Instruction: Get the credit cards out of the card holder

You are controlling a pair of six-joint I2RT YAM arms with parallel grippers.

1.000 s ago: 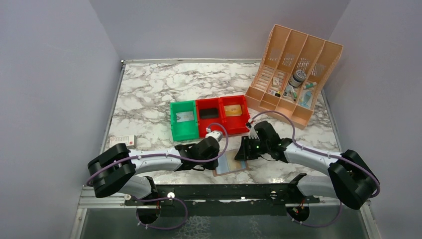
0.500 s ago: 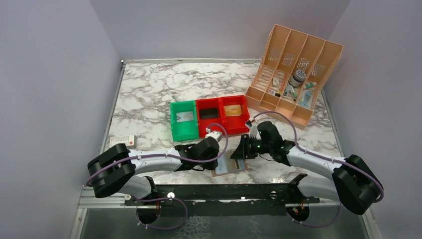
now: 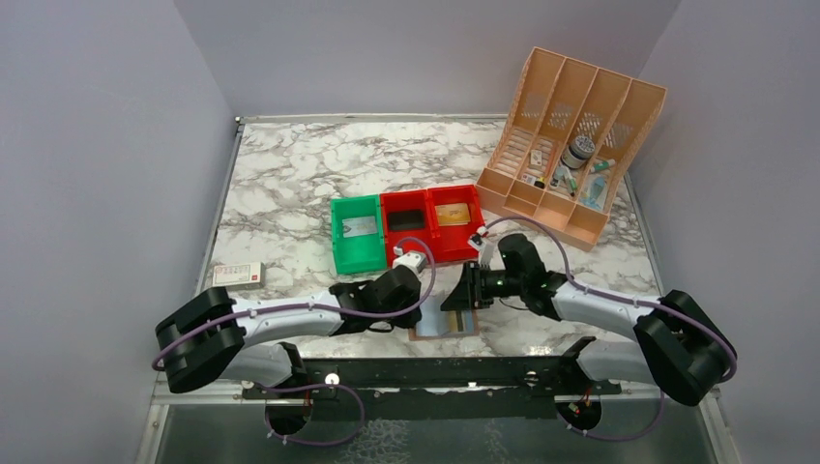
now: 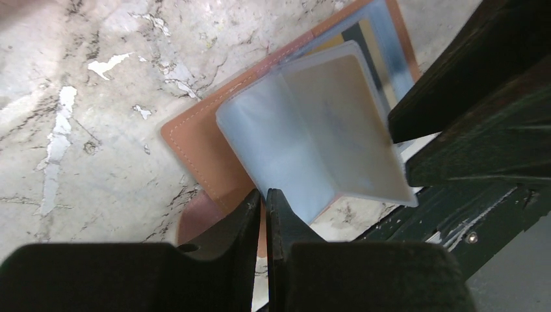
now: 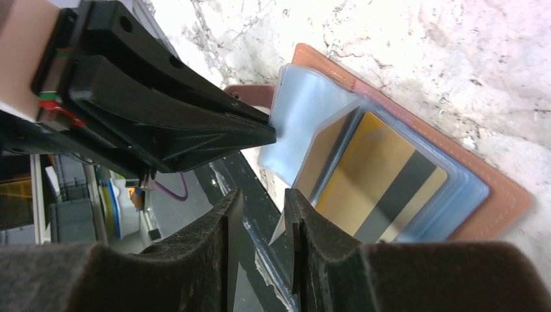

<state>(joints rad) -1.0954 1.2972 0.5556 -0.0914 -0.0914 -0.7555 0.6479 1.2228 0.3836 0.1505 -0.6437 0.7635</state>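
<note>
Jaws of the left gripper (image 4: 264,198) pinch the card holder's (image 4: 195,140) clear flap at the worktop's (image 4: 97,130) near edge. The right gripper's (image 5: 263,195) jaws stand slightly parted beside the yellow credit card (image 5: 383,175).

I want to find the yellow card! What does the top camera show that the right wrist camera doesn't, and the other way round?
Only the top camera: the green bin, the red bins, the peach organizer and both whole arms. Only the right wrist camera: a close view of the yellow card with its black stripe, tucked in a clear pocket, and the left hand pinching a clear pocket flap. Both: the card holder and the two hands beside it, the right hand slightly open.
</note>
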